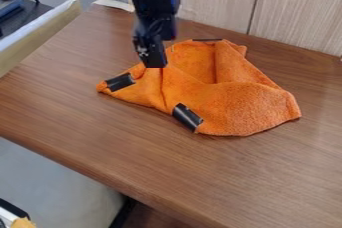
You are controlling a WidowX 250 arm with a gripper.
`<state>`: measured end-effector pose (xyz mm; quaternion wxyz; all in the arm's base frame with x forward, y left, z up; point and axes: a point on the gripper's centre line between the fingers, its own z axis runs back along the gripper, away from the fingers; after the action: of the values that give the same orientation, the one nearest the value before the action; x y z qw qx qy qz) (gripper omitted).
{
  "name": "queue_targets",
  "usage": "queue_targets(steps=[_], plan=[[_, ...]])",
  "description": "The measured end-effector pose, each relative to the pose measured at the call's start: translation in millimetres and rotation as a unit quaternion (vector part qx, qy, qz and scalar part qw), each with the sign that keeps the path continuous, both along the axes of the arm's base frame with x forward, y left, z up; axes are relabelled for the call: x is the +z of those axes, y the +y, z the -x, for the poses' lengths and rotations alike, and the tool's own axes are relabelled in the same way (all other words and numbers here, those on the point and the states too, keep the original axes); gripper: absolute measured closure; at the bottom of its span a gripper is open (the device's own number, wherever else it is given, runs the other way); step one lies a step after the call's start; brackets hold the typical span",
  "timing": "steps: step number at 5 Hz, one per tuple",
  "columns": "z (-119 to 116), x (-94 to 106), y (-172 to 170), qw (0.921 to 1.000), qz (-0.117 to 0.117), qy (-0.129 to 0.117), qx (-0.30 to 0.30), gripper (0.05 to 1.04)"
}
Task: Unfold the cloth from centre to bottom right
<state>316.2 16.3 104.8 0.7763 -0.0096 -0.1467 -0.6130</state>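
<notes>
On a brown wood-grain tabletop (pixel 87 127), an orange cloth (pixel 247 109) lies rumpled and partly folded in the camera view, black strips (pixel 187 116) at its edges. The robot arm's black end effector (pixel 156 65) points down at the cloth's upper left part; whether it is clenched or released cannot be told. Pale wood-grain panels (pixel 294 12) rise behind the tabletop.
</notes>
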Motion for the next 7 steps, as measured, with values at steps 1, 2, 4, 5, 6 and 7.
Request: queue_targets(steps=[1,2,4,5,6,7], plan=[[26.3,-8.1,-11.1,0.9992,0.017,-0.018,-0.031,0.083],[45.6,-24.5,-15.4,0.9983,0.017,-0.024,-0.050,0.083],[47.7,-47.8,-39.5,0.9948,-0.007,-0.009,-0.101,0.083],[47.2,-66.9,-50.5,0.9918,-0.019,0.009,-0.126,0.083],[44.1,-79.3,-58.1,0.9899,-0.024,0.024,-0.138,0.140],[34.3,-81.2,-58.6,0.9898,-0.029,0.016,-0.138,0.425]])
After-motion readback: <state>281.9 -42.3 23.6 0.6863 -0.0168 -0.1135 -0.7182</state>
